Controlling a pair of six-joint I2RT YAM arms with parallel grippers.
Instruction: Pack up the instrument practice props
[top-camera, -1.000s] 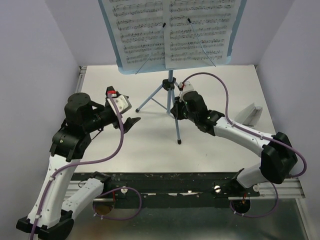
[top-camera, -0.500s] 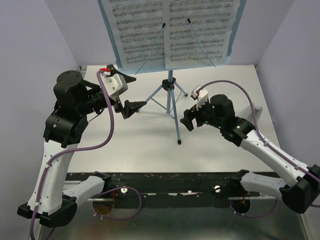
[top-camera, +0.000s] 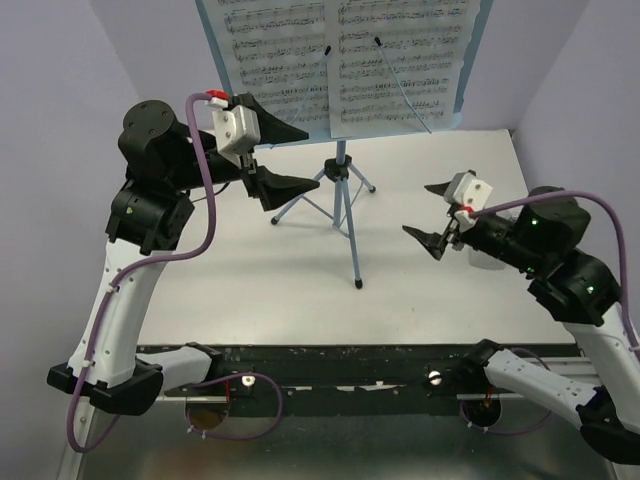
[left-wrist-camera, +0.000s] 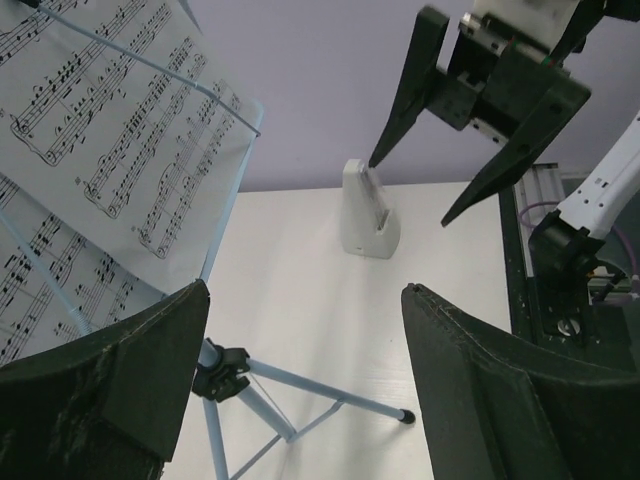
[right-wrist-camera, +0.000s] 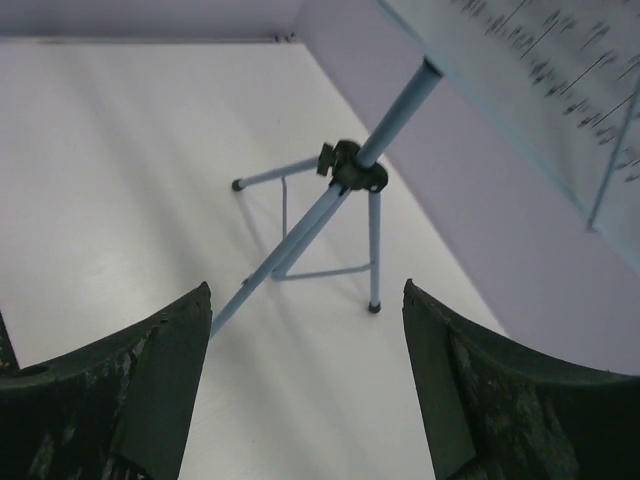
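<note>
1. Top external: left gripper (top-camera: 312, 156) has jaws wide and holds nothing. It points across at the lower corner of the stand (top-camera: 346, 215). Upper finger overlaps the tray (top-camera: 226, 70) corner here; contact can't be read from this view.
2. Left wrist: fingers (left-wrist-camera: 110, 400) spread, gap bare. Left page (left-wrist-camera: 90, 130) is ahead, above the gap and off to one side. It is not between the jaws, and one finger overlaps the tray edge in this view.
3. Further out from that gripper, a white block (left-wrist-camera: 365, 215) stands on the table (top-camera: 250, 290), well apart.
4. Right gripper (top-camera: 415, 208) is also wide and empty. Hub (right-wrist-camera: 350, 172) sits ahead, centred on the gap but well apart. Pole (right-wrist-camera: 400, 110) runs from the hub up and away to the tray; legs (right-wrist-camera: 275, 173) splay below it.
5. Stand is upright with the pole axis vertical and the tray tilted back. Left page and right page (top-camera: 415, 50) lie side by side, long axis running up the tray, each crossed by a wire (top-camera: 407, 88).
6. Judgement: packing not started, pages come off first. Left arm is nearer, so the left page is its job.
7. Next move needs the gripper up and sideways until the page's bottom edge sits in the gap.
8. Risk: the wire pins the page, so a pull could tear it or tip the stand. Right gripper could steady the pole.
</note>
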